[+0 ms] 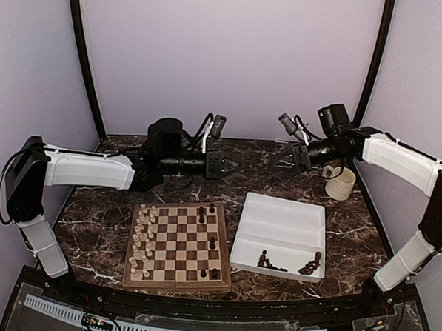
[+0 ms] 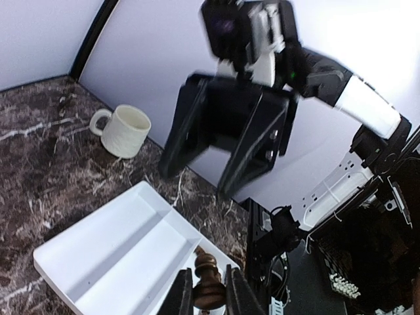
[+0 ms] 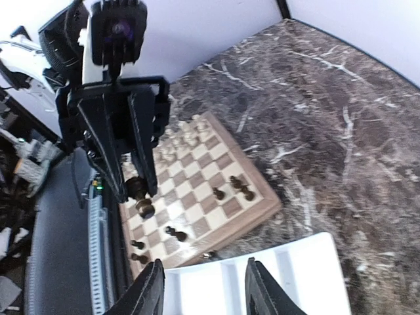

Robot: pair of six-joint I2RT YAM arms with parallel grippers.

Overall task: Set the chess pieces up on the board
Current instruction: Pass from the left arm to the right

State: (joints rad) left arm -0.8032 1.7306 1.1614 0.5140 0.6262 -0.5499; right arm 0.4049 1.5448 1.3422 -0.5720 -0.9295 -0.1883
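The left hand [image 2: 209,298] pinches a dark chess piece [image 2: 207,275] above the board's [image 1: 180,241] far side. The right hand [image 3: 205,286] faces it, fingers parted and empty.

Both arms raised, grippers facing, apart.
My left gripper [image 3: 136,188] pinches a dark chess piece [image 2: 206,275] at the fingertips; my right gripper [image 2: 201,179] has its jaws spread.

lab-style robot test booth: plain pale walls [image 1: 227,54], black corner poles [image 1: 84,54], marble-look table [image 1: 365,240], 2 bolted arms [image 1: 87,170]
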